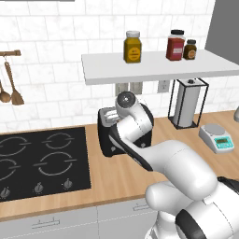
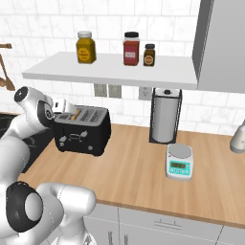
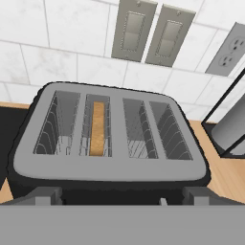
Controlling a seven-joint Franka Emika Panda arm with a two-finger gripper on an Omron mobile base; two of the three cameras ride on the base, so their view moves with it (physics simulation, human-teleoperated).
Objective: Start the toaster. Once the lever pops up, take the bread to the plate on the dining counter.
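The black toaster (image 2: 83,130) stands on the tile-backed wood worktop, by the wall; the arm partly covers the toaster (image 1: 106,135) in the left base view. From the hand view I look down on its grey top (image 3: 110,167). The bread (image 3: 97,128) sits low in the second slot from the left, and its tan edge (image 2: 75,115) shows from the right base view. My gripper (image 3: 120,197) hovers just above the toaster's front edge, open, fingertips (image 3: 45,195) wide apart and holding nothing. The plate and the dining counter are out of view.
A black cooktop (image 1: 42,161) lies left of the toaster. To its right stand a paper towel holder (image 2: 165,117) and a kitchen scale (image 2: 179,161). A white shelf (image 2: 110,69) with three jars hangs above. Wall switches (image 3: 143,31) are behind the toaster.
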